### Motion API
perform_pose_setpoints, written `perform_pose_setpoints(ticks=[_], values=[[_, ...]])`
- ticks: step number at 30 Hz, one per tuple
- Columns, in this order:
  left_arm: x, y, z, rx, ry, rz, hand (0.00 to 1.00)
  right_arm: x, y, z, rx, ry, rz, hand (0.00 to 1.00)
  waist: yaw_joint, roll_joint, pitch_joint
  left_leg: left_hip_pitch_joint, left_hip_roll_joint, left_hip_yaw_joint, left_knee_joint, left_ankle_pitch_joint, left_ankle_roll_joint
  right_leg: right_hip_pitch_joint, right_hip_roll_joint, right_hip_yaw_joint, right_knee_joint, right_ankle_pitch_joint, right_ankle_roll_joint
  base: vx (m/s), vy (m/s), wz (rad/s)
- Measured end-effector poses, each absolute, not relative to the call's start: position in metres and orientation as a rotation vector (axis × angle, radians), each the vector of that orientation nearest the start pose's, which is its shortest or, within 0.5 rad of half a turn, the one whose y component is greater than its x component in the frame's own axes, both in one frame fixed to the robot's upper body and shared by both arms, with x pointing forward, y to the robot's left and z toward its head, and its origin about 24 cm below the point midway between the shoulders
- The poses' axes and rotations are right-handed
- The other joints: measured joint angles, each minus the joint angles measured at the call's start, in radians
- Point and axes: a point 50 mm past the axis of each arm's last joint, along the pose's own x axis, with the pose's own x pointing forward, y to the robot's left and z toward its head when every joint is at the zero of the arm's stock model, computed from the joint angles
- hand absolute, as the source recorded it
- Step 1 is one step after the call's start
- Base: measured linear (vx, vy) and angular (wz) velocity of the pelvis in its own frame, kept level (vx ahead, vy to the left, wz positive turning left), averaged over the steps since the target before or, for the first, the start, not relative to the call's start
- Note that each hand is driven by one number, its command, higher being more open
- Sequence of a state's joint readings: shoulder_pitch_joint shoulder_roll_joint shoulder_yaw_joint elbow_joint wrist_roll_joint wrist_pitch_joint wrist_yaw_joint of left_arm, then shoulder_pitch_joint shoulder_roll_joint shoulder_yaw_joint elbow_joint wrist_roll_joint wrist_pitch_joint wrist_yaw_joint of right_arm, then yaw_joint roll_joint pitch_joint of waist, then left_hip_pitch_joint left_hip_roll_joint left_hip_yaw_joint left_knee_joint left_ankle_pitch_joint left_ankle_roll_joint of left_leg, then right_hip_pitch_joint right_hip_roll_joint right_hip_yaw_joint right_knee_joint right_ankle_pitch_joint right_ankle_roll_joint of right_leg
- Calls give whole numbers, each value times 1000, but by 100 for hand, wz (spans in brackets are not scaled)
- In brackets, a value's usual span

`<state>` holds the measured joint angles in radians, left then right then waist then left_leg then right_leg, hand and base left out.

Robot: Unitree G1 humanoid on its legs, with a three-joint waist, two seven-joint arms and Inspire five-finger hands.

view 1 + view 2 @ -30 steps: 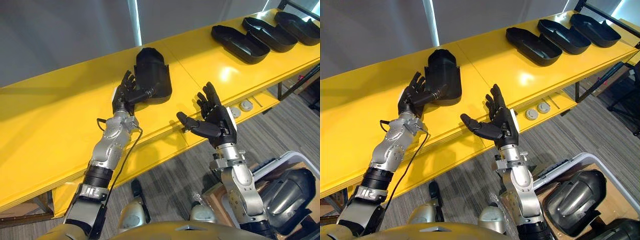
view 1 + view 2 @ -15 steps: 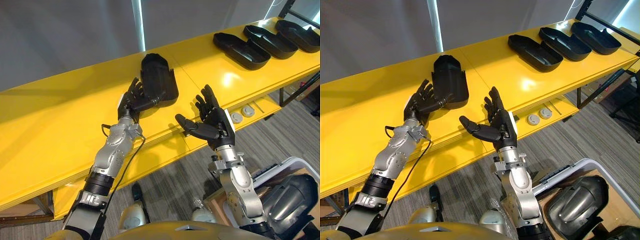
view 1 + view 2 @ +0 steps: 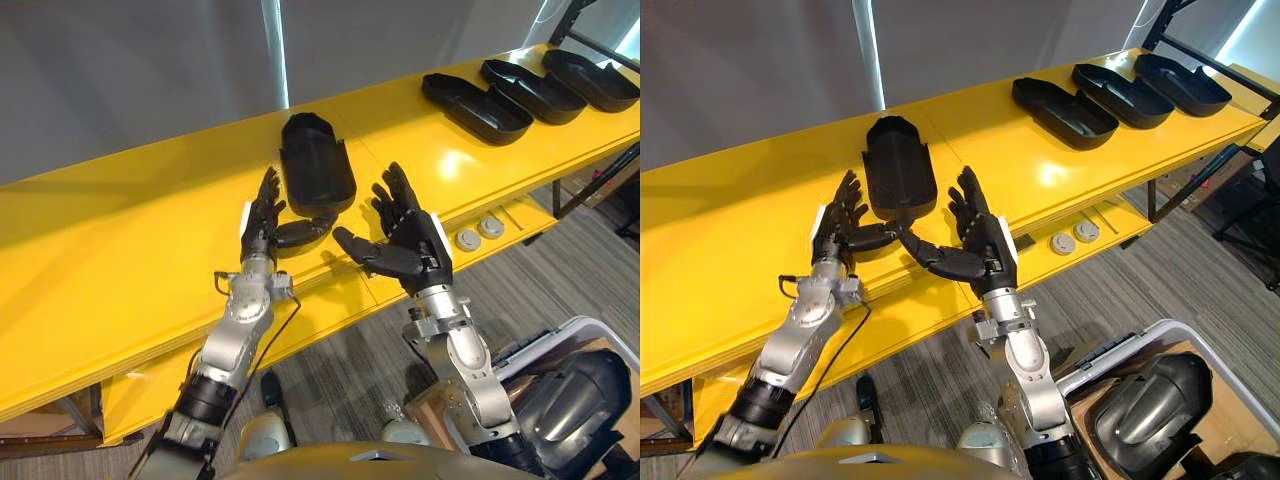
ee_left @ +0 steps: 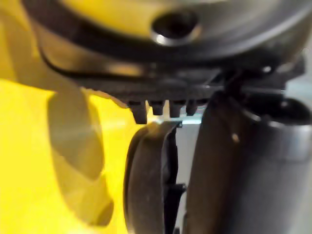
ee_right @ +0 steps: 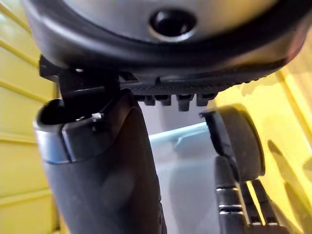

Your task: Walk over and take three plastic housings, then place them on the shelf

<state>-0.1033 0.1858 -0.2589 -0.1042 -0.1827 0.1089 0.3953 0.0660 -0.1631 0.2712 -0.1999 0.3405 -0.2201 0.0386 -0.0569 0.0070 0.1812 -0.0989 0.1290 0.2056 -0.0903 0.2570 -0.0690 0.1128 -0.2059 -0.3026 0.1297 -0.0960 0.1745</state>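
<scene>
Grey wall (image 3: 130, 80) behind, and a long yellow surface (image 3: 120, 250) running across your view above grey carpet (image 3: 590, 260). One black plastic housing (image 3: 315, 175) lay on the surface, open side up, directly ahead of both arms. Your left hand (image 3: 262, 215) stood just beside its near left corner, fingers straight and pointing away from you, thumb reaching across under the housing's near end; whether the thumb touched the rim could not be told. The fingers were not closed on the part. Your right hand (image 3: 405, 245) hovered by the surface's front edge, just right of the housing, palm turned toward the left hand, fingers spread and straight, thumb stretched toward the left thumb, holding nothing. Three more housings (image 3: 475, 95) lay side by side on the far right end of the surface, well apart from the hands. Two round discs (image 3: 478, 233) sat on the lower ledge. A white-rimmed bin (image 3: 575, 325) on the floor at lower right held a dark shell (image 3: 580, 400).
</scene>
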Motion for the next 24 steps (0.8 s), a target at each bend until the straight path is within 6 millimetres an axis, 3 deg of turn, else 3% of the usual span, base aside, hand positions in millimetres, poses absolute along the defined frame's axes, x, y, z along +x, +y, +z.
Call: perform_pose_setpoints(ticks=[3,7,11,19,24], values=[[255,135,81,57,-106,170,100,232,-103,96,243,-332,355,100,14,1,1,-4,-5,-26,0,1,-1,12,0,-27,14,-14,-2,-14,-37,33],[242,146,119,35,-305,288,100,239,-80,119,243,-422,477,100,60,14,0,-29,-15,-76,0,1,-2,12,-1,-84,33,-41,-8,-28,-46,40],[227,165,139,-13,-446,379,100,239,-62,130,250,-461,573,100,83,19,-1,-31,-23,-93,1,13,-9,30,-4,-105,39,-45,-2,25,-36,16],[212,176,124,-23,-387,381,100,242,-52,128,234,-386,607,100,88,29,1,-25,-42,-127,1,13,-7,44,-19,-133,67,-76,0,-8,-31,15],[208,176,114,-163,-316,311,100,249,-51,113,219,-270,529,100,107,52,5,-32,-45,-140,1,10,-5,27,-27,-141,102,-104,-4,-40,-34,7]])
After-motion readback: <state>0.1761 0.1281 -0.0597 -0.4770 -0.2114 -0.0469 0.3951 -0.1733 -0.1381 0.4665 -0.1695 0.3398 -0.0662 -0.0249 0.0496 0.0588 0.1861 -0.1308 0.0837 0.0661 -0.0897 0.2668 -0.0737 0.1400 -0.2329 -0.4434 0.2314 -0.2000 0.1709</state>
